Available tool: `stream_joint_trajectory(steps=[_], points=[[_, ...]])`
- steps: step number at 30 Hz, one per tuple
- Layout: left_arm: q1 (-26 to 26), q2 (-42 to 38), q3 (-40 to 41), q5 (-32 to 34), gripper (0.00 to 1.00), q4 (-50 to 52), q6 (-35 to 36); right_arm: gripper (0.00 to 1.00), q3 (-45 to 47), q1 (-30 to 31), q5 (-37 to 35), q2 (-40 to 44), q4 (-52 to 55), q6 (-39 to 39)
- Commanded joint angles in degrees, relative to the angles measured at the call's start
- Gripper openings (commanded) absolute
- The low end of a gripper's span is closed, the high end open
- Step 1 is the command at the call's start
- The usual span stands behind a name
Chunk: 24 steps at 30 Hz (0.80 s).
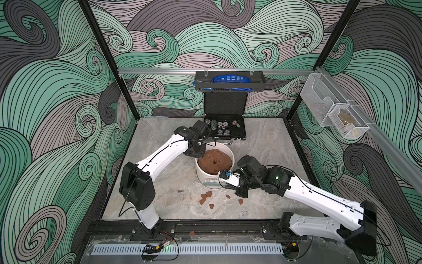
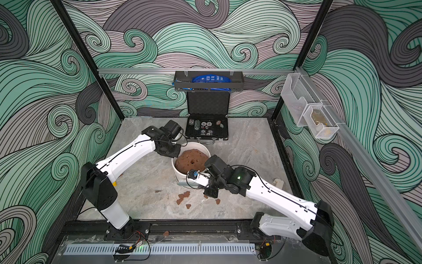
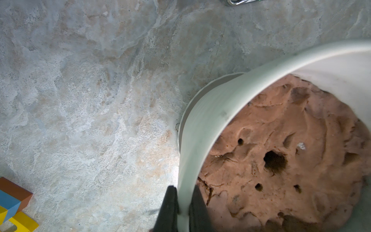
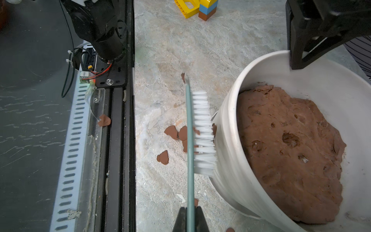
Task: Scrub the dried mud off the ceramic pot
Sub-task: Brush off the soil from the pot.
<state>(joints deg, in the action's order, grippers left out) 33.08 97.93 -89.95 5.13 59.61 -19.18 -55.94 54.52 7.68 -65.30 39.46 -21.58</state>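
The rim of the white ceramic pot point(image 1: 202, 177), at mid-table, is clamped between the fingers of the left gripper point(image 3: 183, 192). A brown clay mound point(image 1: 214, 161) is contained in it. Chips of dried mud point(image 1: 206, 195) are scattered on the tabletop point(image 1: 159, 182) just in front. A scrub brush point(image 4: 202, 132) is pinched by its handle in the right gripper point(image 4: 190, 210), with its white bristles laid against the pot's outer wall.

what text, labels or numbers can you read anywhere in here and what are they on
No text here can be read.
blue bag in the wall rack: white print, too blurred to read.
poker chips in the black case: markings too small to read.
ceramic pot and brush: no lettering visible.
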Motion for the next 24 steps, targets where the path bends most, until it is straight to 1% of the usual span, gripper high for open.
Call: stream_joint_trajectory(steps=[1, 4, 7, 11, 16, 20, 22, 23, 24], points=[[-0.4, 2.7, -0.7, -3.1, 0.02, -1.5, -0.4, 0.00, 1.8, 0.7, -3.2, -1.1, -3.5, 3.4], [-0.5, 2.8, -0.8, -3.1, 0.02, -1.5, -0.2, 0.00, 1.7, 0.7, -7.4, -2.8, -2.4, 5.2], [-0.6, 2.9, -0.7, -3.1, 0.02, -1.5, -0.1, 0.00, 1.5, 0.9, -7.8, -4.1, -2.6, 6.4], [-0.6, 2.8, -0.6, -2.7, 0.02, -1.5, 0.1, 0.00, 0.1, 2.8, -12.9, -7.4, -0.5, 9.6], [-0.7, 3.1, -0.6, -2.8, 0.02, -1.8, 0.4, 0.00, -0.9, 5.1, -15.9, -10.4, 2.9, 10.9], [-0.9, 3.3, -0.2, -2.6, 0.02, -2.1, 0.9, 0.00, -1.3, 6.9, -16.7, -11.4, 7.1, 10.8], [-1.1, 3.4, -0.3, -2.6, 0.02, -2.1, 1.1, 0.00, -1.8, 8.7, -16.5, -11.1, 9.4, 9.3], [-1.2, 3.6, -0.4, -2.6, 0.03, -2.2, 1.3, 0.00, -1.8, 9.3, -15.2, -10.0, 9.2, 8.2], [-1.3, 3.7, -0.5, -2.6, 0.06, -2.2, 1.6, 0.00, -1.1, 9.6, -11.7, -7.3, 7.8, 6.6]])
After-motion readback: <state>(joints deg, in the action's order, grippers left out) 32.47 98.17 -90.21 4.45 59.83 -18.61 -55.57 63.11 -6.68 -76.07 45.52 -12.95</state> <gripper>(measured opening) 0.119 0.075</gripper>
